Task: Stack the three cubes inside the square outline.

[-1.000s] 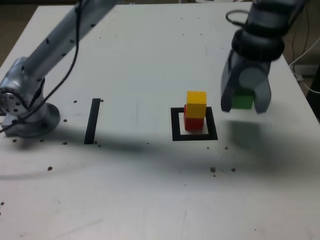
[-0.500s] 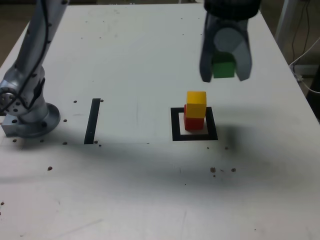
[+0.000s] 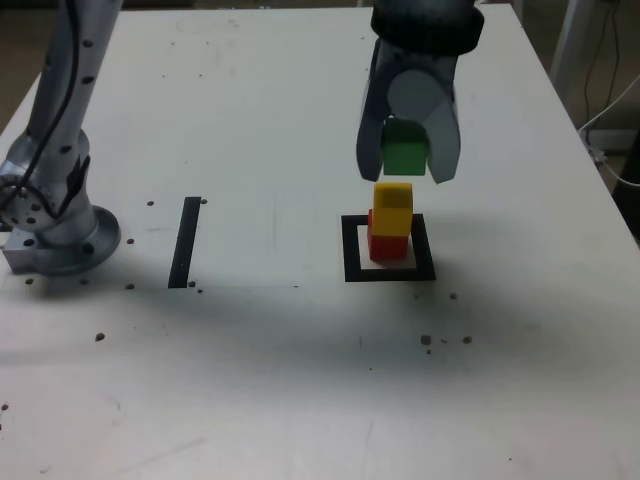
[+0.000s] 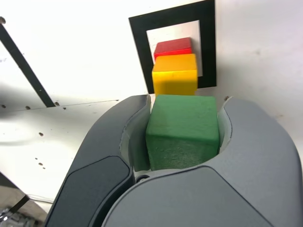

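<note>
Three matte cubes counted: one red, one yellow, one green. Left to right in the exterior view: straight black strip (image 3: 185,242) on white table (image 3: 280,130); thick black square outline (image 3: 388,250) holding red cube (image 3: 385,245) with yellow cube (image 3: 393,207) stacked on top; grey gripper (image 3: 408,160) clamped on green cube (image 3: 404,150), suspended just above yellow cube, apart.

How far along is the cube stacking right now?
Two of three are done: the yellow cube sits on the red cube inside the square outline. In hand: the gripper is shut on the green cube, which hangs just above the yellow one, not yet resting on it. Left: lower it onto the stack and release.
</note>
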`<state>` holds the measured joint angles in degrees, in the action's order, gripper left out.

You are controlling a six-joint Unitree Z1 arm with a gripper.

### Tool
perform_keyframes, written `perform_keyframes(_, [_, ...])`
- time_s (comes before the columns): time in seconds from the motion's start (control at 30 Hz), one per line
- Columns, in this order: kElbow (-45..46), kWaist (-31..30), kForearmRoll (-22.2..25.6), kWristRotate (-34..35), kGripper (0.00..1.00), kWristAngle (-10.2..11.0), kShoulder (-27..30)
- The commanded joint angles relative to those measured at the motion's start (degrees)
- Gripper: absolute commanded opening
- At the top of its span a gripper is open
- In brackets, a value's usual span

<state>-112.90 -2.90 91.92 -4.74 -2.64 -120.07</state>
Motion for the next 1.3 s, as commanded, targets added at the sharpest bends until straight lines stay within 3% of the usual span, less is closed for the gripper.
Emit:
perform_keyframes(0.0, [0.4, -0.1, 1.5, 0.1, 0.17, -0.3, 0.0])
perform_keyframes(0.8, [3.3, 0.7, -0.7, -1.2, 0.18, -2.4, -3.5])
perform_keyframes(0.9, [4.1, 0.9, -1.1, -1.4, 0.33, -2.7, -3.6])
perform_keyframes(1.03, [5.3, 1.3, -1.9, -1.6, 0.78, -3.2, -3.4])
perform_keyframes(1.1, [5.8, 1.4, -2.3, -1.9, 0.94, -3.3, -3.2])
perform_keyframes(1.27, [6.4, 1.7, -2.8, -2.1, 1.0, -3.5, -2.6])
